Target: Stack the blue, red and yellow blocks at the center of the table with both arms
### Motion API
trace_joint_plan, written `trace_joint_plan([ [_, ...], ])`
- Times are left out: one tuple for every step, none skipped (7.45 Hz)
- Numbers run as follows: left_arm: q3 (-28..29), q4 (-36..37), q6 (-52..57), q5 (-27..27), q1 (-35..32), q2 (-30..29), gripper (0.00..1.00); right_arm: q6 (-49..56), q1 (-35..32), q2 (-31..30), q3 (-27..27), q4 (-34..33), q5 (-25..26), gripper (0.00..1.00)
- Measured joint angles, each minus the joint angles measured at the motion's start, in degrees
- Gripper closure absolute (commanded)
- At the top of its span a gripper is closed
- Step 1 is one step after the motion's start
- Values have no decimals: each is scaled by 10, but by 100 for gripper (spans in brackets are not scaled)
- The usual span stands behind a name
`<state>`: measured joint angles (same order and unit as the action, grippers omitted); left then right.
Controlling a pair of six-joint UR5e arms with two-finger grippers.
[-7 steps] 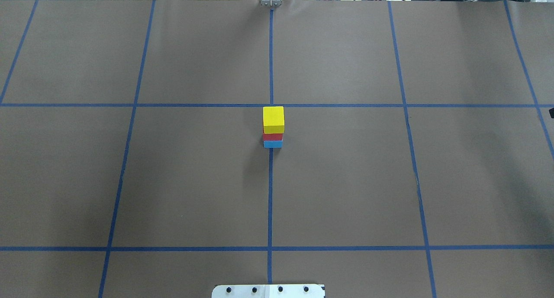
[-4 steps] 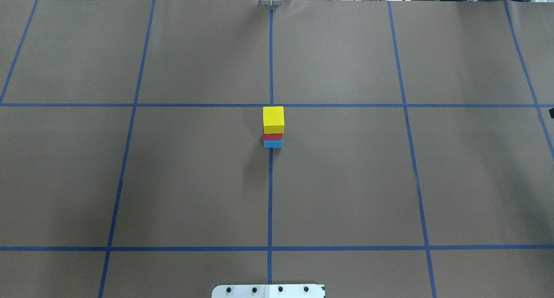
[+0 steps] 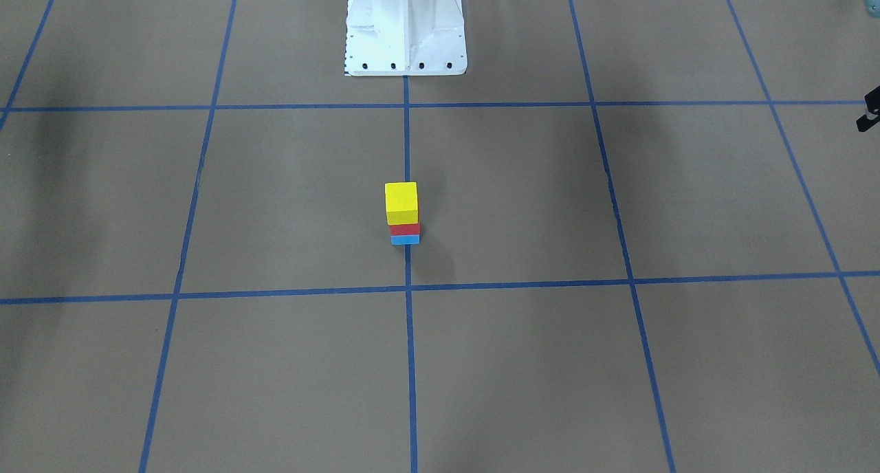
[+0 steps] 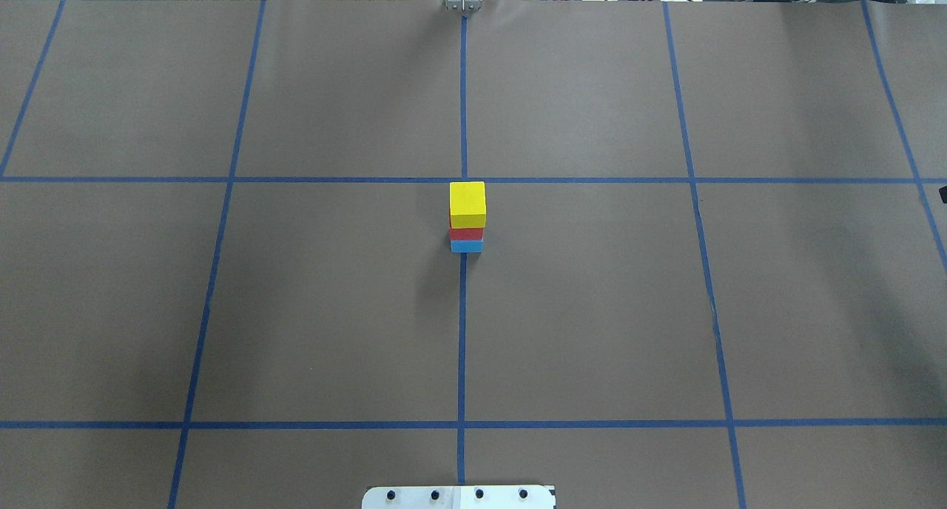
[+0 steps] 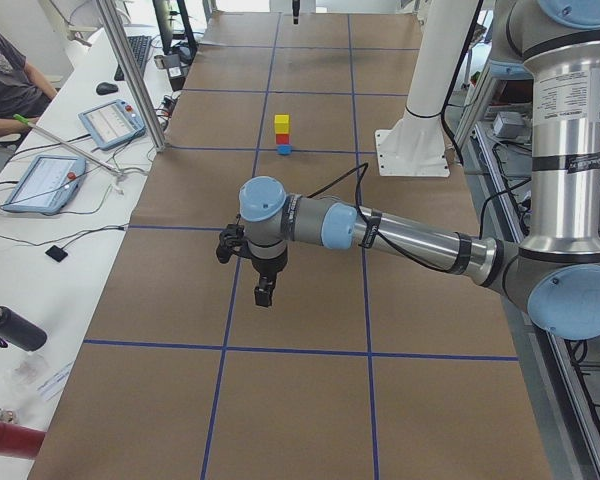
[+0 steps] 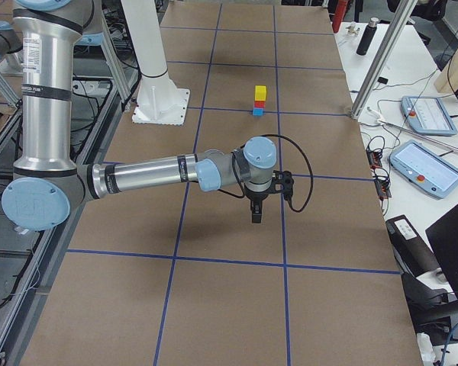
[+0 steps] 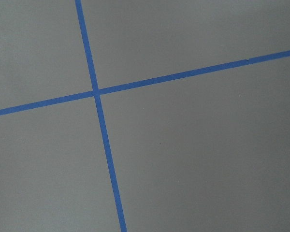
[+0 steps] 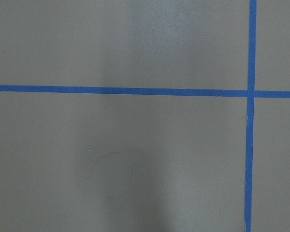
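A yellow block (image 4: 467, 202) sits on a red block (image 4: 466, 234), which sits on a blue block (image 4: 466, 246), as one upright stack at the table's centre on the middle blue tape line. The stack also shows in the front view, with the yellow block (image 3: 401, 201) on top. My left gripper (image 5: 264, 295) hangs over the table's left end, far from the stack. My right gripper (image 6: 256, 213) hangs over the right end. Both point down and hold nothing I can see; I cannot tell if they are open or shut. The wrist views show only brown paper and tape.
The white robot pedestal (image 3: 405, 26) stands at the table's near edge. A grid of blue tape lines crosses the brown paper. A side desk with tablets (image 5: 40, 182), a seated person and an aluminium post (image 5: 130, 70) lies along the far side.
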<state>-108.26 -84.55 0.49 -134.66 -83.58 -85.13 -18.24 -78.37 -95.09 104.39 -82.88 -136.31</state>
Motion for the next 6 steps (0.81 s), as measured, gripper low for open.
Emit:
trace_joint_plan([
  [6, 0, 0, -2, 0, 4, 0, 0, -2, 0, 0, 0, -3, 0],
  [12, -1, 0, -5, 0, 7, 0, 1, -4, 0, 0, 0, -7, 0],
  [19, -1, 0, -7, -2, 9, 0, 1, -5, -1, 0, 0, -9, 0],
  [27, -1, 0, -8, -7, 10, 0, 1, -7, -1, -1, 0, -10, 0],
  [34, -1, 0, -9, -11, 10, 0, 1, -9, -1, 0, 0, -11, 0],
  [38, -1, 0, -9, -17, 13, 0, 1, -12, 0, 1, 0, -11, 0],
])
